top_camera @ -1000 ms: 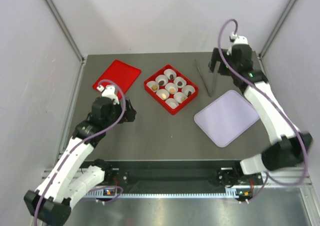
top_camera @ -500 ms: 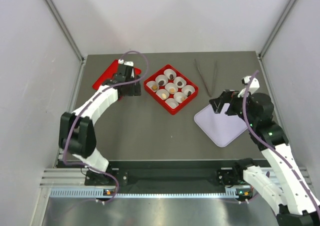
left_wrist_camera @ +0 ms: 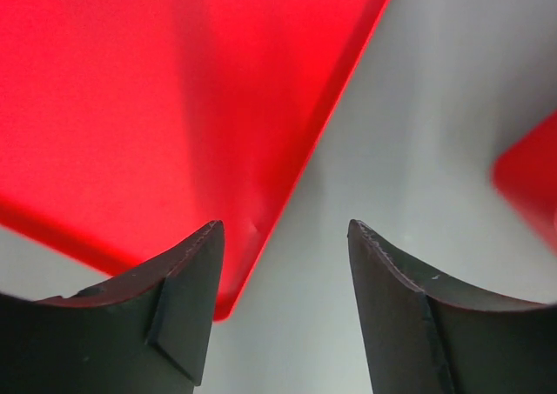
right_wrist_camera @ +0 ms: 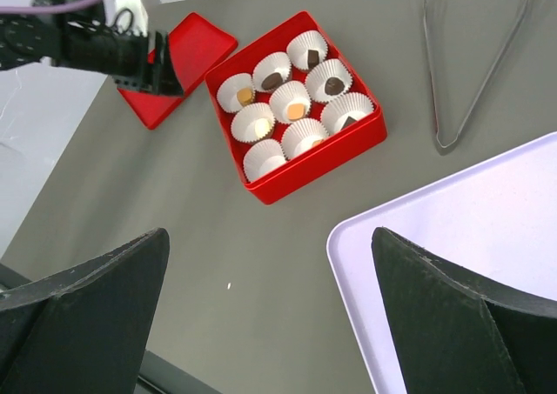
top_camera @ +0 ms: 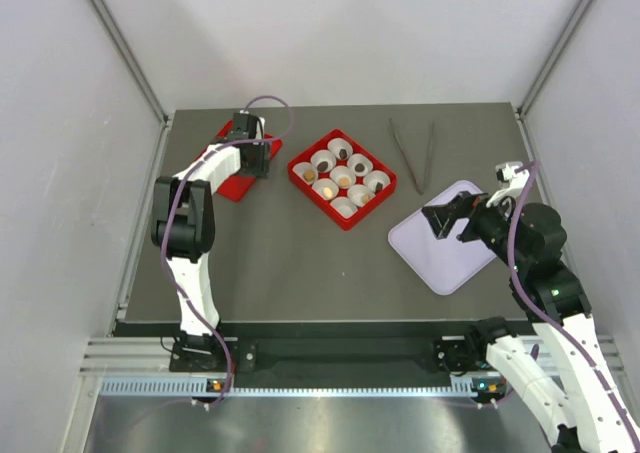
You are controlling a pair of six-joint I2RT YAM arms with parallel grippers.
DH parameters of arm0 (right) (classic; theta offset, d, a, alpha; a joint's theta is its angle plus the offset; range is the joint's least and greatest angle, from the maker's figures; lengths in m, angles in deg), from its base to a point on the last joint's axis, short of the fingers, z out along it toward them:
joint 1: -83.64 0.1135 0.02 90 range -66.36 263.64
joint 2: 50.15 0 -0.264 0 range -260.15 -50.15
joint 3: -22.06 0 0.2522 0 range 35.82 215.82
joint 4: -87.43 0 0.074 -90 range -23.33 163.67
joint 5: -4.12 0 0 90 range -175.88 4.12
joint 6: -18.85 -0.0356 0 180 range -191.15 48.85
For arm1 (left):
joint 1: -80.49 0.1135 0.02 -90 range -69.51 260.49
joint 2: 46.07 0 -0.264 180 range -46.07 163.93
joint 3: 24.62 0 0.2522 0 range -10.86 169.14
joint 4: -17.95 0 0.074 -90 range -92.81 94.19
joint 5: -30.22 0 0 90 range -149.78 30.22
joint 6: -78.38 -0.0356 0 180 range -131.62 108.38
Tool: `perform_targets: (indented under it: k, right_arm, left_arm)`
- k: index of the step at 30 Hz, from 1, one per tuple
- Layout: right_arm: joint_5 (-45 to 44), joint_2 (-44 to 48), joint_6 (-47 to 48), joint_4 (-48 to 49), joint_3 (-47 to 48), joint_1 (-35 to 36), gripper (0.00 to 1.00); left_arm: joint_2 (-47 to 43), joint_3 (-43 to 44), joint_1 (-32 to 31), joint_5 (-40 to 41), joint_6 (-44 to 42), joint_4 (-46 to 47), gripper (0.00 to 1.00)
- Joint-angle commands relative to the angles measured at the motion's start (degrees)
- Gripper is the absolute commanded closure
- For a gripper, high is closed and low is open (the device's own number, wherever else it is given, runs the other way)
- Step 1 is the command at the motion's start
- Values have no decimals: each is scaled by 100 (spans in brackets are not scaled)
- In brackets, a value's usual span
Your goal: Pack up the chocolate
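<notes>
1. The chocolate [right_wrist_camera: 297,110] is in the red box [top_camera: 341,217], which sits a little toward 12 o'clock from the middle of the dark table [top_camera: 300,263].
2. The box holds nine white paper cups [right_wrist_camera: 253,123] in three rows. Eight cups each show a piece: four dark brown and four tan. The cup at the box's near corner looks empty, though it is hard to read.
3. At 9 o'clock from the box lies the flat red lid [left_wrist_camera: 130,90]. The left gripper [left_wrist_camera: 283,229] is low over the lid's edge. Its claw is partly open, with the lid's rim showing in the gap and nothing pinched.
4. At 2 o'clock from the box lie metal tongs [top_camera: 415,153], their tips pointing toward the far side.
5. At 4 o'clock from the box is a lavender tray [top_camera: 470,258]. The right gripper [top_camera: 447,218] hangs above the tray's far-left part, claw spread wide and empty.
</notes>
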Motion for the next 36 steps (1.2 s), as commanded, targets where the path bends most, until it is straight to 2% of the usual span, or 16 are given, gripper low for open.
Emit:
perform_targets:
  k: [1,7,14,15,21,24,29,36]
  right_arm:
    - [108,105,8,66,184,42,0]
    - [20,122,69,40,123,42,0]
    - [90,35,34,92,35,42,1]
    - [90,26,8,92,26,42,1]
    - [204,96,-141,57,61,42,1]
    - [240,184,-264,48,0,51,1]
    - [284,254,-388,128,-158,51,1]
    - [881,96,-607,496,-176,42,3]
  left_arm:
    - [277,133,231,-179,-312,-61,37]
    - [568,97,407,-452,-320,-86,41]
    - [779,396,398,-750,-57,-596,61]
    - [736,387,398,-751,13,-623,69]
    - [463,220,407,-303,347,-886,99]
    - [262,229,407,-40,610,-1010,100]
    - [-117,431,416,-83,1032,-1317,100]
    - [-906,554,407,-706,1735,-1599,100]
